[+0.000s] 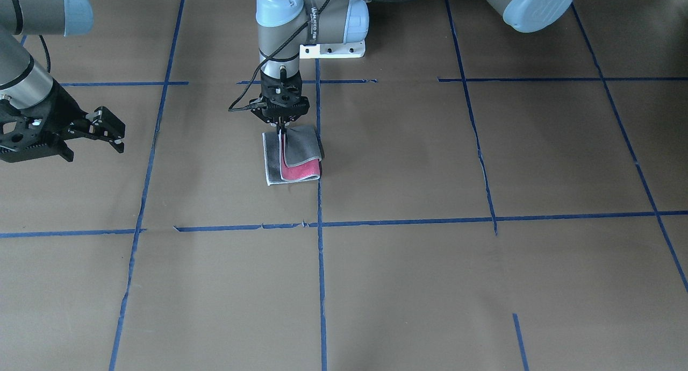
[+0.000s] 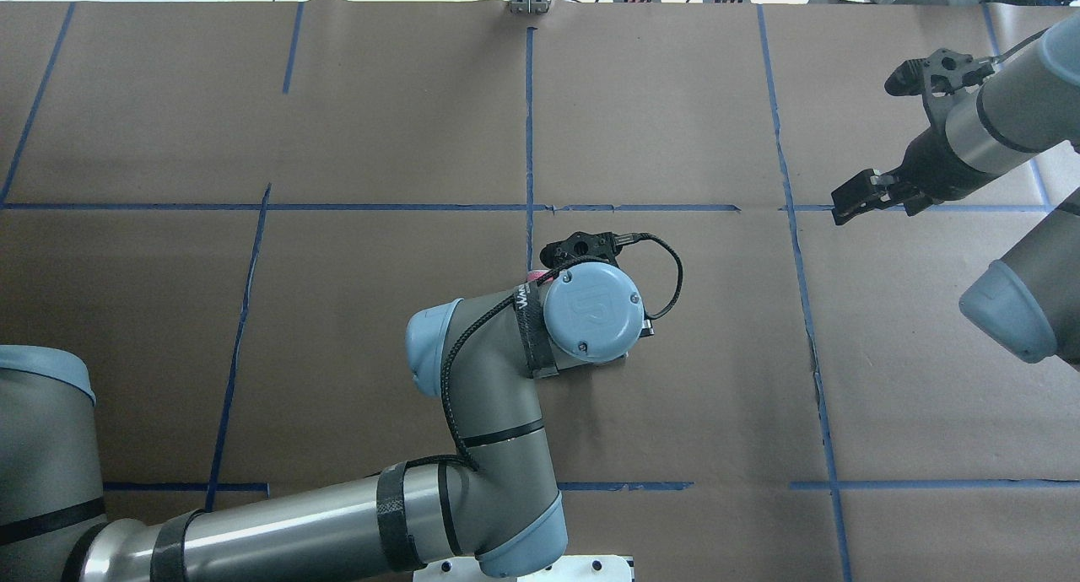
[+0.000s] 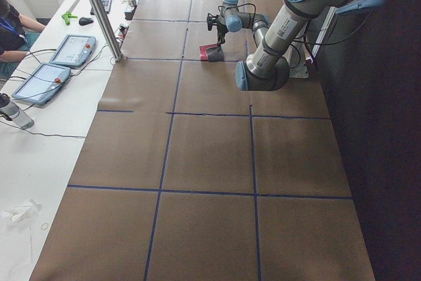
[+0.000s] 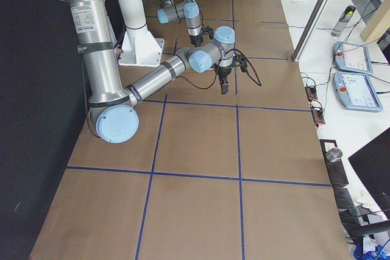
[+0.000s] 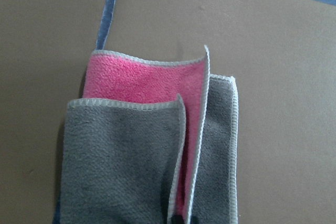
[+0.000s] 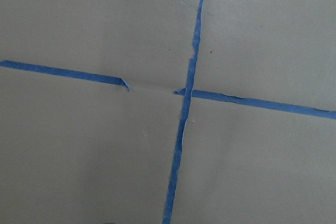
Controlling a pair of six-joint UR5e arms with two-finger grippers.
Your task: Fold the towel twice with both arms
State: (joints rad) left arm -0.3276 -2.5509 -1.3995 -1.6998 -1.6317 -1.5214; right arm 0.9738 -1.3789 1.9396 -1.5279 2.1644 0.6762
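Note:
The towel [image 1: 293,158] lies on the brown table just beside a blue tape line, partly folded. Its grey face is outward and a pink strip shows between the layers. My left gripper [image 1: 280,128] points straight down and is shut on the towel's upper layers at their far edge, holding them slightly lifted. The left wrist view shows the grey flap [image 5: 121,156] over the pink face [image 5: 142,80]. In the overhead view the left wrist [image 2: 586,312] hides nearly all of the towel. My right gripper [image 1: 119,137] is open and empty, well away from the towel; it also shows in the overhead view [image 2: 867,143].
Blue tape lines [image 1: 320,220] divide the brown paper table into squares. The right wrist view shows only a tape crossing [image 6: 186,92]. The white pedestal base [image 1: 332,50] stands behind the towel. Tablets [image 3: 56,64] and cables lie on the side bench.

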